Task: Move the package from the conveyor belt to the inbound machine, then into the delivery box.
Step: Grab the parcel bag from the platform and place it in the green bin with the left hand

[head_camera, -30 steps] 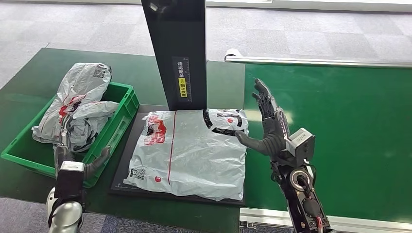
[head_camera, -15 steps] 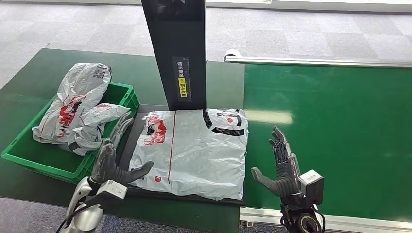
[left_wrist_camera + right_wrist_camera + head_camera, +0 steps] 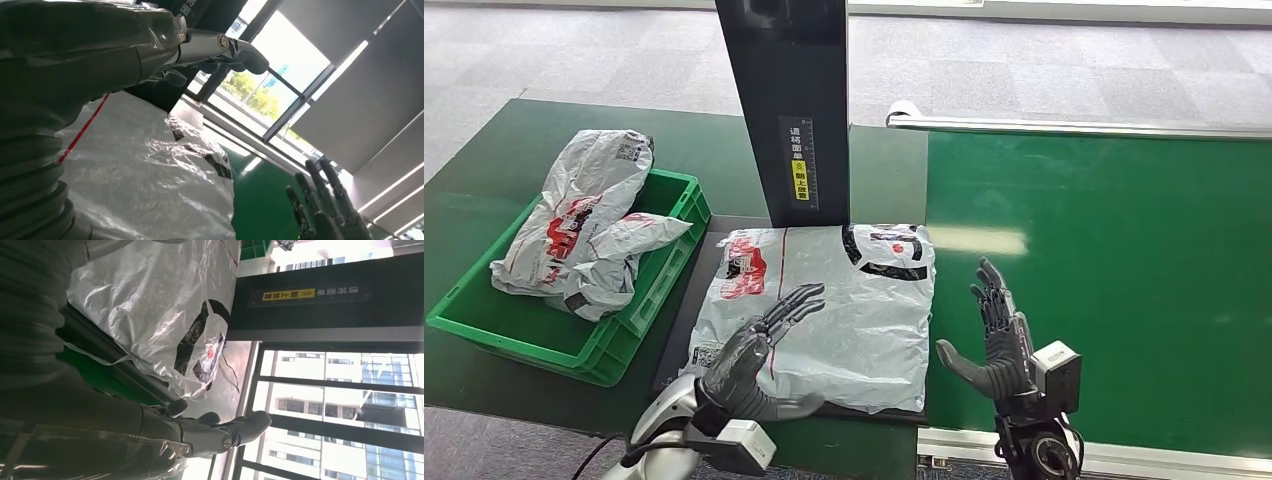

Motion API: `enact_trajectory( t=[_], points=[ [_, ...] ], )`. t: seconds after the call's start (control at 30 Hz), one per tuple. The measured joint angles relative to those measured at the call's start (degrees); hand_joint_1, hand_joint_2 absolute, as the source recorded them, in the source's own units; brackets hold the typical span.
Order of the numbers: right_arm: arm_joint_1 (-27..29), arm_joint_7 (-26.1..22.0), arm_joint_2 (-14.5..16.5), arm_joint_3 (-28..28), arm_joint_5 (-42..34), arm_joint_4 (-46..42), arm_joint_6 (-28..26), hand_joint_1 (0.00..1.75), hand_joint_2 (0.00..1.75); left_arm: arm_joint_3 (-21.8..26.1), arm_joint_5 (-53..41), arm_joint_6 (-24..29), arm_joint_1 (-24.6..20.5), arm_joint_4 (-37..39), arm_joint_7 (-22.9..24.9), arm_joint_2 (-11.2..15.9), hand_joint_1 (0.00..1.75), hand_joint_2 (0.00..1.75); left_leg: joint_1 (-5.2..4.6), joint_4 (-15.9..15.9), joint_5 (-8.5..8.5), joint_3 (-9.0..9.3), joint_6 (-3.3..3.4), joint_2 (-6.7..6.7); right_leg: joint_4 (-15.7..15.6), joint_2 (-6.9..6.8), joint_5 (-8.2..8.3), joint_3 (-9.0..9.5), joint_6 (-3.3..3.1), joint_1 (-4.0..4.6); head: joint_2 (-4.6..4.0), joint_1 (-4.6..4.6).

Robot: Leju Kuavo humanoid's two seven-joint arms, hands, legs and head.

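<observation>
Package [image 3: 824, 315], a grey plastic mailer with red print and a black-and-white end, lies flat on the dark platform of the inbound machine [image 3: 686, 310], its far edge against the foot of the machine's black upright column [image 3: 789, 110]; a red line runs along its length and a small code label sits at its near left corner; my left hand [image 3: 759, 350] is over the near left part of the package, palm facing right, fingers spread and stretched toward the column, holding nothing, and I cannot tell if it touches the plastic; my right hand [image 3: 999, 345] stands just beside the package's right edge, over the green conveyor belt [image 3: 1124, 260], fingers apart and pointing up, thumb turned toward the package, nothing in it, not touching the package; the left wrist view has the crinkled package [image 3: 150, 185] close below my thumb, with my right hand's fingers [image 3: 325, 200] beyond it; left of the platform sits the green delivery box [image 3: 639, 290], touching or nearly touching the platform's edge; two more grey mailers [image 3: 584, 220] are heaped in it, rising above the rim; a metal rail [image 3: 1074, 127] runs along the belt's far edge; grey carpet tiles [image 3: 1024, 60] lie beyond.
</observation>
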Motion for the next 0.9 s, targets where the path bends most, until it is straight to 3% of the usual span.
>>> enact_trajectory(
  t=[0.27,0.37,0.53,0.73,0.83,0.87,0.9],
  points=[
    [-1.1,0.0,0.0,0.7,-0.7,1.5,0.1,0.0,1.75,-4.0,-4.3,3.0,-3.0,8.4,1.3,0.2,0.0,1.75,0.0,0.0,0.01,0.01,0.0,-0.01,0.0,0.0,0.0,0.0,0.0,0.0,0.0,0.0],
    [-1.1,0.0,-0.1,1.0,-1.5,1.6,0.1,0.0,1.75,-5.3,-9.0,7.1,-4.9,12.1,2.9,0.2,0.0,1.75,0.0,0.0,0.01,0.0,0.0,-0.01,0.0,0.0,0.0,0.0,0.0,0.0,0.0,-0.01],
    [-1.1,0.0,-0.2,1.7,-2.0,1.6,-0.2,0.0,1.75,-7.6,-21.8,16.7,-8.7,19.3,9.1,0.3,0.0,1.75,0.0,0.0,0.02,0.01,0.0,-0.01,0.0,0.0,0.01,0.01,0.0,0.0,0.0,-0.01],
    [-1.2,0.0,-0.2,2.3,-2.0,1.6,-0.5,0.0,1.75,-11.0,-37.5,19.8,-12.9,27.0,18.1,0.0,0.0,1.75,0.0,0.0,0.02,0.02,0.01,-0.03,0.0,-0.02,0.01,0.06,0.01,0.0,0.0,-0.01],
    [-1.5,0.0,-0.1,2.7,-2.0,1.7,-0.6,0.0,1.75,-11.8,-40.8,20.0,-15.2,30.3,19.9,-0.7,0.0,1.75,0.0,0.0,0.02,0.09,0.01,-0.06,0.0,-0.05,0.01,0.16,0.01,0.0,0.0,-0.01],
    [-1.6,0.0,0.0,2.8,-2.0,1.7,-0.6,0.0,1.75,-12.0,-41.2,19.8,-15.9,31.3,20.1,-0.9,0.15,1.75,0.0,0.0,0.02,0.14,0.01,-0.06,0.0,-0.05,0.01,0.21,0.01,0.0,0.0,-0.01],
    [-1.7,0.0,0.0,2.8,-2.0,1.7,-0.7,0.0,1.75,-12.0,-41.4,19.4,-16.5,32.0,20.1,-1.1,0.59,1.75,0.0,0.0,0.03,0.19,0.01,-0.06,0.0,-0.05,0.01,0.27,0.01,0.0,0.0,-0.01]
  ],
)
